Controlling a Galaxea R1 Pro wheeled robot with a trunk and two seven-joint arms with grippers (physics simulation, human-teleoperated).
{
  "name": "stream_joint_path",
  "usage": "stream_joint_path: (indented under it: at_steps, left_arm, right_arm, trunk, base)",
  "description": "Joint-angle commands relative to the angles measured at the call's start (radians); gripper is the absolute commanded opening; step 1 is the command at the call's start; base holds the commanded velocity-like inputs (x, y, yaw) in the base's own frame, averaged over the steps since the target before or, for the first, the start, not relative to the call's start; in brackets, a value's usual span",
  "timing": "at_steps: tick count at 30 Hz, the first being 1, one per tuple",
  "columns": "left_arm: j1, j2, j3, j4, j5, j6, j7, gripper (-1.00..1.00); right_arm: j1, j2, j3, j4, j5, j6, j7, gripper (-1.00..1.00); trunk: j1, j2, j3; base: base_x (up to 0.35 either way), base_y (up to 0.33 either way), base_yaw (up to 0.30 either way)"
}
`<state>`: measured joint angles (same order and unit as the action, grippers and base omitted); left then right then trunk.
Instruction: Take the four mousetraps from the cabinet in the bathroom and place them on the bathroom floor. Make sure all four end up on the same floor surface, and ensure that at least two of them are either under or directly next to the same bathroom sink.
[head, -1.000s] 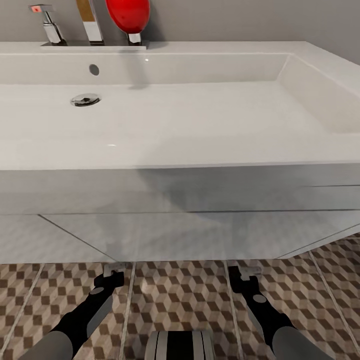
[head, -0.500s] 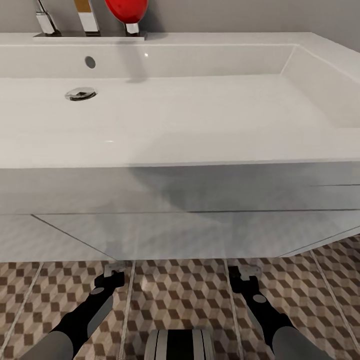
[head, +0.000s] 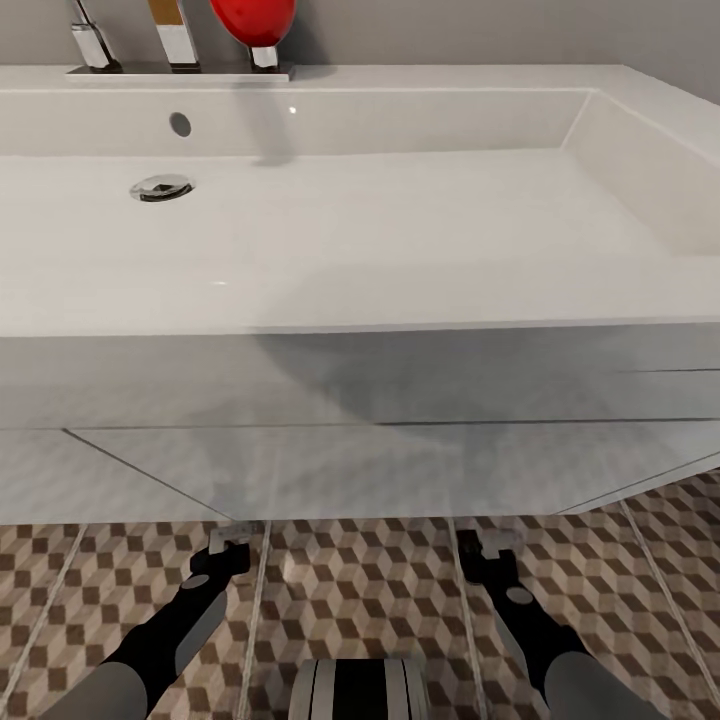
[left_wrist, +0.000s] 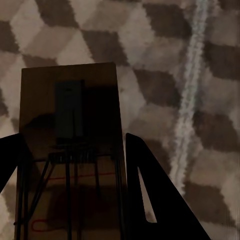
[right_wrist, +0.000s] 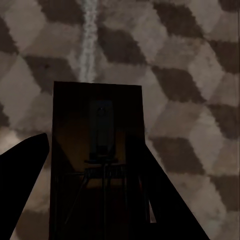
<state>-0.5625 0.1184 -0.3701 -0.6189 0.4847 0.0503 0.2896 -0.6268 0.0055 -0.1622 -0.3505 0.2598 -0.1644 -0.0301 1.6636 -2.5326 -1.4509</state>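
The white sink (head: 330, 240) spans the far part of the head view, its drain (head: 160, 187) at far left and a red bulb-shaped thing (head: 254, 20) on the back ledge beside chrome fittings (head: 92, 40). Below its front panel lies the cube-patterned floor (head: 360, 590), which runs under the basin.

Both arms reach forward low over the tiles, near the sink's front edge. The left gripper (head: 230, 540) sits left of centre, the right gripper (head: 487, 545) right of centre, well apart.

In the left wrist view a mousetrap (left_wrist: 70, 150) (a brown board with dark wire parts and a thin red line) stands between the two dark fingers (left_wrist: 150, 190), clamped there, with the tiles behind it. The right wrist view shows a second mousetrap (right_wrist: 97, 160), darker in shadow, likewise held between that claw's fingers (right_wrist: 20, 185) above the tiles. Whether either board touches the floor cannot be told.
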Motion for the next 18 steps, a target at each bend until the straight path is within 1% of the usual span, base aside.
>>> stream_joint_path:
  at_steps: [1,6,10,15,18]
  left_arm:
    - [-0.001,0.002,-0.008,-0.003,0.003,0.005,0.009,-1.0]
    - [-0.003,0.005,-0.009,-0.011,0.004,0.005,0.007,-1.0]
    - [-0.005,0.007,-0.009,-0.032,0.003,0.005,0.008,-1.0]
    - [-0.005,0.006,-0.009,-0.038,0.003,0.003,0.008,-1.0]
    - [-0.005,0.007,-0.009,-0.042,0.003,-0.011,0.013,-1.0]
  right_arm:
    - [-0.001,0.001,-0.005,-0.01,0.009,-0.004,-0.001,-1.0]
    - [0.0,0.001,-0.006,-0.067,0.006,-0.004,0.0,-1.0]
    - [0.0,0.001,-0.006,-0.081,0.006,-0.004,0.0,-1.0]
    - [-0.001,0.001,-0.006,-0.098,0.004,-0.004,-0.001,-1.0]
    - [-0.001,0.001,-0.007,-0.1,0.003,-0.003,-0.001,-1.0]
  trunk:
    - [0.0,0.0,-0.001]
    - [0.0,0.0,-0.001]
    - [0.0,0.0,-0.001]
    - [0.0,0.0,-0.001]
    - [0.0,0.0,-0.001]
  base:
    - [0.0,0.0,0.0]
    - [0.0,0.0,0.0]
    - [0.0,0.0,0.0]
    - [0.0,0.0,0.0]
    - [0.0,0.0,0.0]
